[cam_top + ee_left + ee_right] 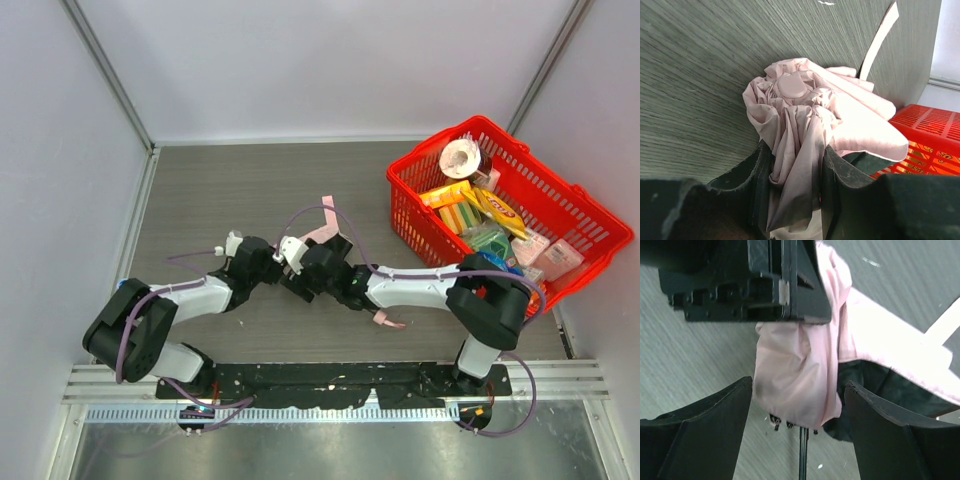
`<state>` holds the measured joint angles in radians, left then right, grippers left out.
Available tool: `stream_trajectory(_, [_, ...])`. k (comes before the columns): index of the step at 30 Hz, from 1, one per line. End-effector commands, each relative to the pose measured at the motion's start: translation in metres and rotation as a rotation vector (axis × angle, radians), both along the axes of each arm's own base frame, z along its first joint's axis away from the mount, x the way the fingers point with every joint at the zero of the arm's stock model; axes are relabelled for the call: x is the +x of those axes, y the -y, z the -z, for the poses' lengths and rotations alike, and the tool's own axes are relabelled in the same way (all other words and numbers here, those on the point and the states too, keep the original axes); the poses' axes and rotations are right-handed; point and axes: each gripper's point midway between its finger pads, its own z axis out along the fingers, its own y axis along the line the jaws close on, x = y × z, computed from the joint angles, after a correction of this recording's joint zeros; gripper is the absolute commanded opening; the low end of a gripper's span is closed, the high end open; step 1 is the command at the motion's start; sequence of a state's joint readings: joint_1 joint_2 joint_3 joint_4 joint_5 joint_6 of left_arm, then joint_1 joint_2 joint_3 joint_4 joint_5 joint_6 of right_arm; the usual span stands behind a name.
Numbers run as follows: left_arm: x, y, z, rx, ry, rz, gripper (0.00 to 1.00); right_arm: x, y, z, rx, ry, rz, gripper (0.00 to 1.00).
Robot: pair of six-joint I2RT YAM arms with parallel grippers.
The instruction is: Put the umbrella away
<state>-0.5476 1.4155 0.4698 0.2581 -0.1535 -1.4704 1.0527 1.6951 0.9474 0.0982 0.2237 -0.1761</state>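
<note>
Folding seems in hand: the left hand pinches the bunched pale pink fabric compact umbrella, the right hand stands wide around it. Next it likely needs a tightening regrip.

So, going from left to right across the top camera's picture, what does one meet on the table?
left arm → umbrella → red basket

The umbrella is thin pink cloth, creased, faintly shiny; the table matt grey wood-grain; the basket glossy red plastic mesh; the left fingers matt black, slightly rough.
</note>
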Motion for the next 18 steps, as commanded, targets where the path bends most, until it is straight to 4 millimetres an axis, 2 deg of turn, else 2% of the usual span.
stream_trajectory(1, [-0.072,-0.035,0.073,0.192,-0.33,0.053,0.0,0.023,-0.017,-0.01,0.029,0.144,0.021,0.79])
stream_trajectory(6, [-0.074,-0.032,0.071,0.165,-0.35,0.045,0.0,0.017,-0.018,0.037,0.001,0.09,0.029,0.79])
stream_trajectory(8, [-0.075,-0.032,0.07,0.161,-0.354,0.039,0.0,0.02,-0.008,0.059,-0.036,0.082,0.087,0.77])
stream_trajectory(10, [-0.075,-0.032,0.068,0.159,-0.35,0.041,0.0,0.02,0.006,0.079,-0.08,0.063,0.152,0.71])
stream_trajectory(13, [-0.075,-0.032,0.066,0.154,-0.339,0.042,0.0,0.017,0.019,0.088,-0.079,0.039,0.192,0.37])
stream_trajectory(14, [-0.073,-0.033,0.065,0.153,-0.323,0.043,0.0,0.013,0.023,0.092,-0.069,0.012,0.197,0.3])
stream_trajectory(15, [-0.073,-0.033,0.064,0.158,-0.312,0.048,0.0,0.01,0.026,0.096,-0.07,-0.005,0.196,0.15])
stream_trajectory(16, [-0.071,-0.034,0.062,0.163,-0.296,0.05,0.0,0.006,0.024,0.099,-0.05,-0.049,0.179,0.1])
stream_trajectory(17, [-0.069,-0.033,0.061,0.166,-0.278,0.058,0.03,0.002,0.026,0.105,-0.042,-0.084,0.169,0.01])
stream_trajectory(18, [-0.068,-0.034,0.06,0.168,-0.263,0.067,0.12,-0.002,0.021,0.109,0.008,-0.153,0.143,0.01])
